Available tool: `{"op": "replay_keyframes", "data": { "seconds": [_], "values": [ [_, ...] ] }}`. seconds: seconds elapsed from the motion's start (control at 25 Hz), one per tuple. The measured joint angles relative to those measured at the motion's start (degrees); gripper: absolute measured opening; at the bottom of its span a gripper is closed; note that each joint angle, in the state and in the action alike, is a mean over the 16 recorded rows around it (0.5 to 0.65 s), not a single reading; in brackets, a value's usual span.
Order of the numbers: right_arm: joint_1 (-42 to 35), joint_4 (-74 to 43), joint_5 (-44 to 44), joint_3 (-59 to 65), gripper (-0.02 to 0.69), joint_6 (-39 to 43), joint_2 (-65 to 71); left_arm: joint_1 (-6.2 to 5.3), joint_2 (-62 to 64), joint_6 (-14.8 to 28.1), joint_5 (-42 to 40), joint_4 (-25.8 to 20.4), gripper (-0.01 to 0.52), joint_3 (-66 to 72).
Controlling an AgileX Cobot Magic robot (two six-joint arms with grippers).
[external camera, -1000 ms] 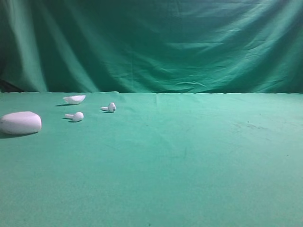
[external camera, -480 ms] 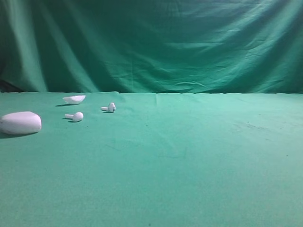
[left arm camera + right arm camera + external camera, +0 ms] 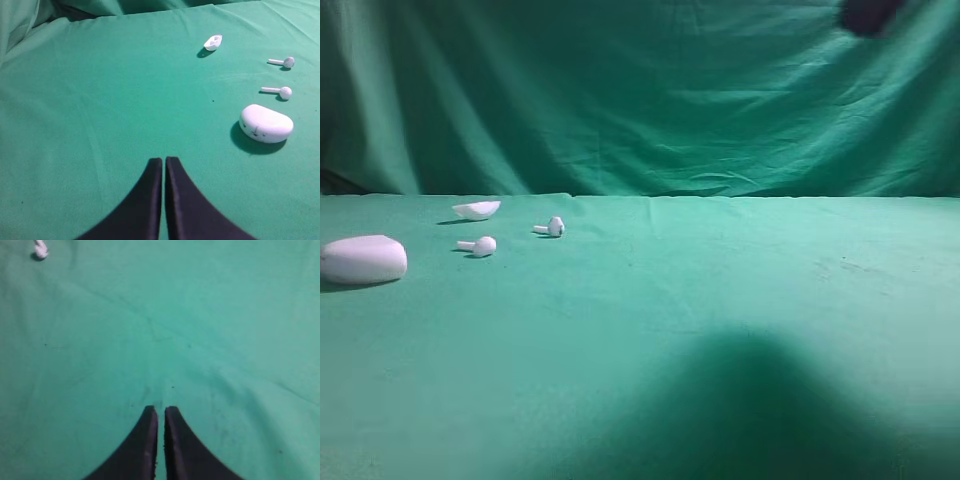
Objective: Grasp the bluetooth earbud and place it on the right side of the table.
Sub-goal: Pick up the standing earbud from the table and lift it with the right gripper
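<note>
Both grippers, left gripper (image 3: 163, 161) and right gripper (image 3: 160, 410), have jaws pressed together, holding nothing, over the bare table (image 3: 720, 300). Far left: case (image 3: 363, 259), then two earbuds; the bluetooth earbud (image 3: 550, 227) lies farther back, just right of the lid (image 3: 477, 209).

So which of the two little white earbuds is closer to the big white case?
The tiny white plastic earbud lying nearer the front, beside the white oval case; the other earbud lies farther right and back.
</note>
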Motion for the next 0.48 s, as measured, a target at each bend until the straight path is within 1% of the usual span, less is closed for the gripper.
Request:
{"op": "replay_keyframes", "data": {
  "seconds": [0.12,0.2,0.48],
  "values": [
    [3.53,0.04,4.36,-8.98,0.069,-1.08,8.71,0.00,0.00,0.00,0.00,0.00,0.000,0.00],
    [5.65,0.02,7.15,-15.34,0.087,-1.56,14.51,0.00,0.00,0.00,0.00,0.00,0.000,0.00],
    [11.22,-0.11,14.20,-37.29,0.212,-1.92,33.36,0.00,0.00,0.00,0.00,0.00,0.000,0.00]
  ]
}}
